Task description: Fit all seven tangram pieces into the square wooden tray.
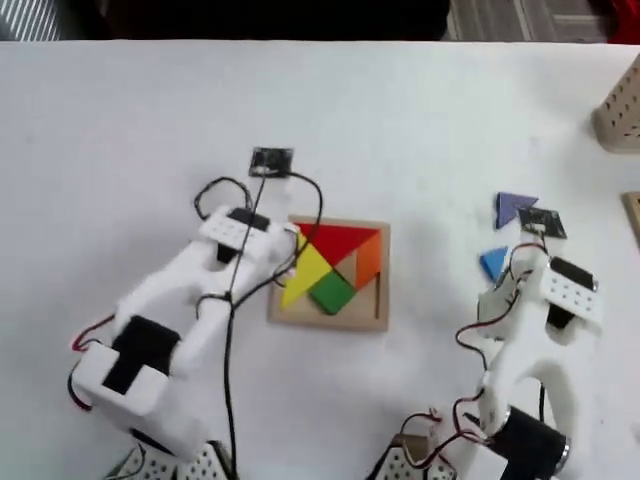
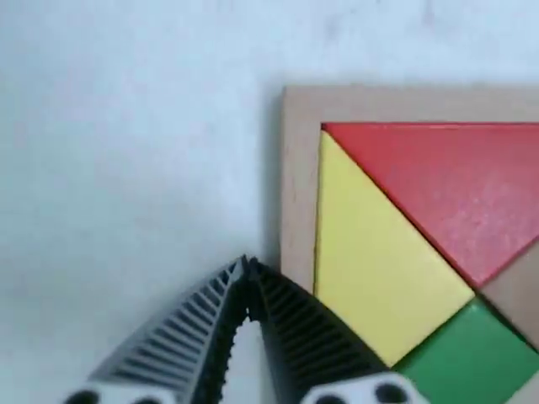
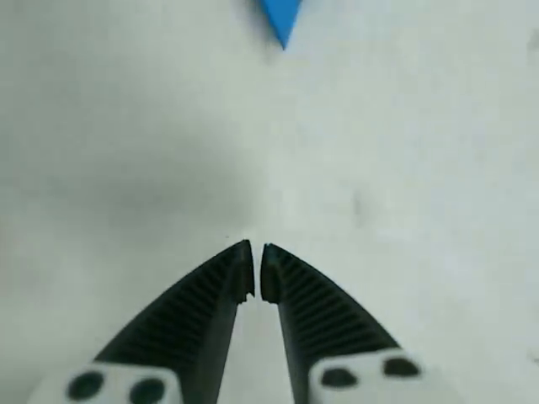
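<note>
**One beside the tray, one near the blue triangle, both sets of jaws are pressing together on nothing**

Just beside the tips of the left jaws, the wooden tray (image 2: 299, 168) is resting on the white surface (image 1: 120, 120), its side edge level with them. I am seeing the left jaws pressed together, tip to tip, pinching nothing and hanging over bare surface just outside the tray's rim. Beyond that rim from the tips, the yellow triangle (image 2: 379, 261) is lying closest to the jaws. The red triangle (image 2: 446, 185) is sitting against one of its short edges, farther off, and the green square (image 2: 472, 362) is touching the yellow piece's end. From the high view I am also making out an orange piece (image 1: 368, 258) at the tray's far side from those jaws, with bare wood showing beneath it.

Straight ahead of the right jaws, the blue triangle (image 3: 280, 17) is lying on the surface, clearly apart from the tips. Those jaws are likewise closed together, gripping nothing. Farther beyond the blue triangle, a purple piece (image 1: 513, 207) is lying outside the tray.
</note>
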